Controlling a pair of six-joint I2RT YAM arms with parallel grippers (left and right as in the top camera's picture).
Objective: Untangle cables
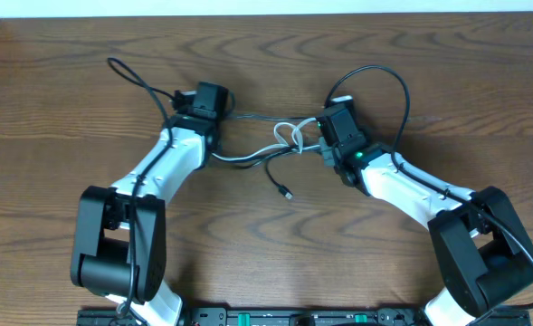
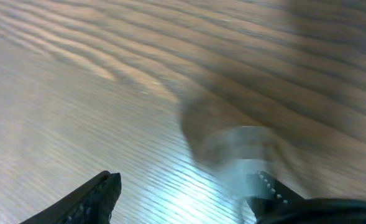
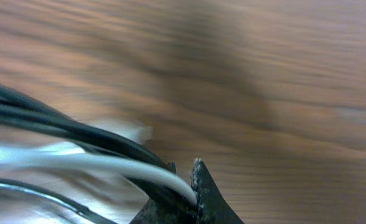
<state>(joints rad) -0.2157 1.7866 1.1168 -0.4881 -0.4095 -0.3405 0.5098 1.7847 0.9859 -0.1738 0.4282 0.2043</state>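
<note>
Right tool (image 3: 194,186) is clamped shut on the white cable (image 3: 108,163), with dark strands running in beside it. Left tool (image 2: 186,199) has its jaws apart, with nothing clearly between them. On the bench (image 1: 67,72), the white cable loops between the two tools. The black cable (image 1: 280,186) trails nearer from the tangle, its plug end lying free.
</note>
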